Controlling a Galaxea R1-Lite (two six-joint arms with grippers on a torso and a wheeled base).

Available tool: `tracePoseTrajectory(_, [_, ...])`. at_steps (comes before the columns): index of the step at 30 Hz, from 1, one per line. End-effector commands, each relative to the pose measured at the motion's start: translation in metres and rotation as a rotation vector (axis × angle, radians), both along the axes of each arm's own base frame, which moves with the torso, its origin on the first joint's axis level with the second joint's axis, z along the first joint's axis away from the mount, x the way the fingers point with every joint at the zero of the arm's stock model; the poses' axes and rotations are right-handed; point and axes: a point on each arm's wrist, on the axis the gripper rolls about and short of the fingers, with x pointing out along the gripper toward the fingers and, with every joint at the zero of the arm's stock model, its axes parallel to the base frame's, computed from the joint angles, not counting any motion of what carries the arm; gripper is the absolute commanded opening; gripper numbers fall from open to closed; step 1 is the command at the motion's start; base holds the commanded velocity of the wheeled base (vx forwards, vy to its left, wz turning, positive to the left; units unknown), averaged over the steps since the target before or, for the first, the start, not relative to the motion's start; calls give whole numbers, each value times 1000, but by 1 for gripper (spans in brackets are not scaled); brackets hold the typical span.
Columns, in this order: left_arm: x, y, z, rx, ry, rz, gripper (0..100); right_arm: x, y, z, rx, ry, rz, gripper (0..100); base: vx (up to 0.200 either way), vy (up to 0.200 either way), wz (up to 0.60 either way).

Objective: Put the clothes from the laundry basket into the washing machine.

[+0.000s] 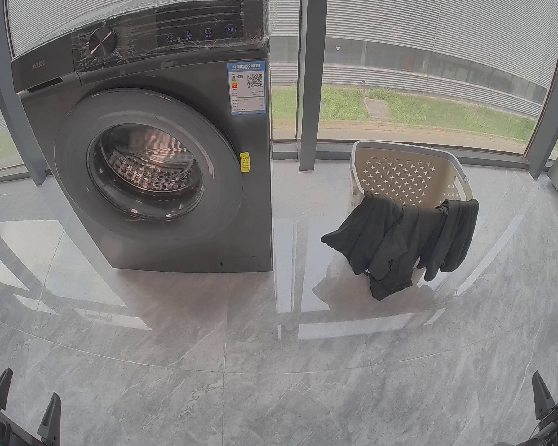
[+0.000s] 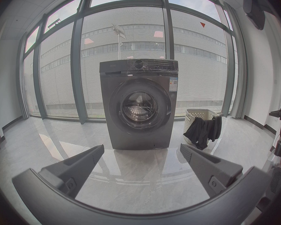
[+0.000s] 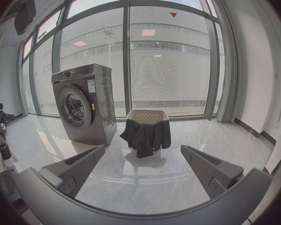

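The dark charcoal fabric clothes (image 1: 403,243) are hanging over the 6 o'clock rim of the cream perforated plastic laundry basket (image 1: 409,174) and trailing down its outer wall toward the floor. Whether they are one garment or several bunched together I cannot tell. The single basket is standing at about 1 o'clock from the robot, close to the window wall. One dark grey metal front-loading washing machine (image 1: 167,156) is standing at about 11 o'clock, apart from the basket. Its steel drum (image 1: 146,168) is showing through the round port, and clear plastic film (image 1: 167,26) is clinging over its control panel.

The head view is showing the basket's star-punched inner wall, plus one blue-and-white label (image 1: 247,87) and one small yellow sticker (image 1: 245,161) on the machine's front. The left wrist view is facing the machine square on, with the basket off to its side. The right wrist view is facing the basket straight ahead and catching the machine's side panel.

Two hands are in sight. The black left hand (image 1: 26,397) is hovering low at 7 o'clock and the black right hand (image 1: 557,373) at 5 o'clock, both well apart from the clothes. Each is released, its two wedge-shaped fingers (image 2: 75,169) spread wide and gripping nothing.

Everything is sitting on a glossy grey marbled tile floor (image 1: 260,373) before tall glass windows (image 1: 434,51).
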Motion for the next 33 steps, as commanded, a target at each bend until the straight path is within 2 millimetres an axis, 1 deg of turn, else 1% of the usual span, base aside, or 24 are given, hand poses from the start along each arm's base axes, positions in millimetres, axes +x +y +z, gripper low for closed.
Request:
tracePoseTrajectory(1, [0,0,-5,0,-1,0,100,0,0,-5,0,1,1,100,0,0,0])
tracePoseTrajectory(28, [0,0,-5,5,1,3,100,0,0,-5,0,1,1,100,0,0,0])
tracePoseTrajectory(33, [0,0,-5,0,-1,2,100,0,0,-5,0,1,1,100,200,0,0])
